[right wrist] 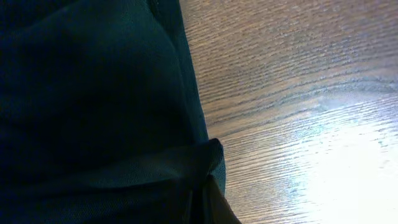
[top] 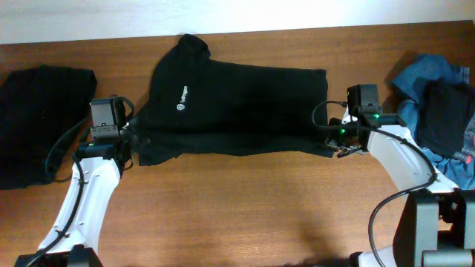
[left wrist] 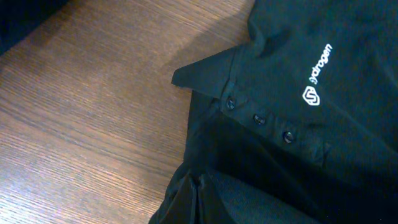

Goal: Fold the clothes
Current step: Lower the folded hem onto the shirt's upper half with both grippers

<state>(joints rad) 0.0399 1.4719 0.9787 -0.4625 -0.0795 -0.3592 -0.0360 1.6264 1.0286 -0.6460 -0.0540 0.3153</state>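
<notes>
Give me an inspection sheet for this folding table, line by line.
surface: wood-grain table, glare near the right arm.
job's things: black shirt spread out mid-table, white logo and buttons showing; black pile at the left end; denim at the right end with a black piece on it.
clutter: nothing seen.
grippers: left gripper shut on the shirt's left edge; right gripper shut on its right edge; fabric bunches at both.
cables: a black cable loops along the left arm and another along the right.
surroundings: pale strip beyond the table's far edge; nothing else seen.
</notes>
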